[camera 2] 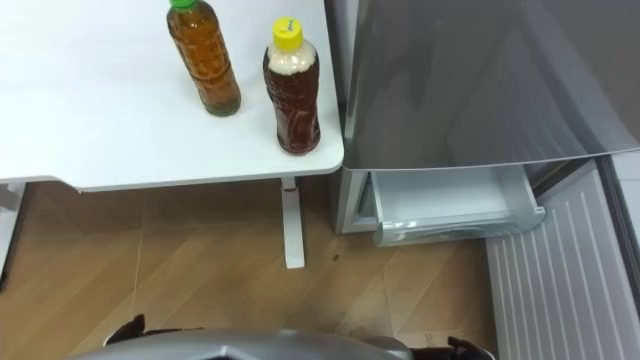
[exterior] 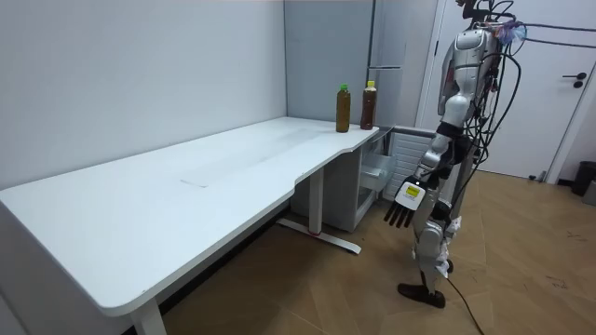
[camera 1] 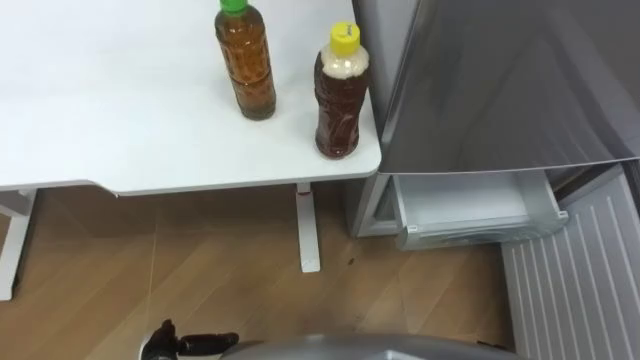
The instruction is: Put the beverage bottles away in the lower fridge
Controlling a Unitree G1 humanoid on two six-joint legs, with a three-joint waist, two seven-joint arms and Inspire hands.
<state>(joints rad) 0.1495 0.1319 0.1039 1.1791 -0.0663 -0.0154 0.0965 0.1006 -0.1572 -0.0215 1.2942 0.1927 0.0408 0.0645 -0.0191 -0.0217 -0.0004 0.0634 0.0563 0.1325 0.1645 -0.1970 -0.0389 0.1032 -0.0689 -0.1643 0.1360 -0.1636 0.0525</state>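
**Left eye view:** Two drinks stand upright on the white table (camera 1: 120, 110), toward 12 o'clock. One is a green-capped bottle (camera 1: 246, 62) of amber liquid. At its 4 o'clock, apart from it, a yellow-capped bottle (camera 1: 341, 95) of darker liquid stands on the table's corner, just beside the fridge (camera 1: 500, 90). At 4 o'clock the fridge's lower drawer (camera 1: 470, 208) is pulled out, and the ribbed lower door (camera 1: 580, 275) stands open past it. At 7 o'clock the left hand (camera 1: 200, 343) shows dark above the wood floor (camera 1: 200, 270).

**Right eye view:** A dark tip of the right hand (camera 2: 468, 349) edges in at 5 o'clock. Whether it is spread or curled cannot be told.

**Room view:** The robot stands upright off the table's far corner, facing the open fridge. Its left arm hangs at its side, slightly bent. The fingers are straight, a little spread, pointing down and empty. Both bottles stand at the hand's 10 o'clock, well apart from it.
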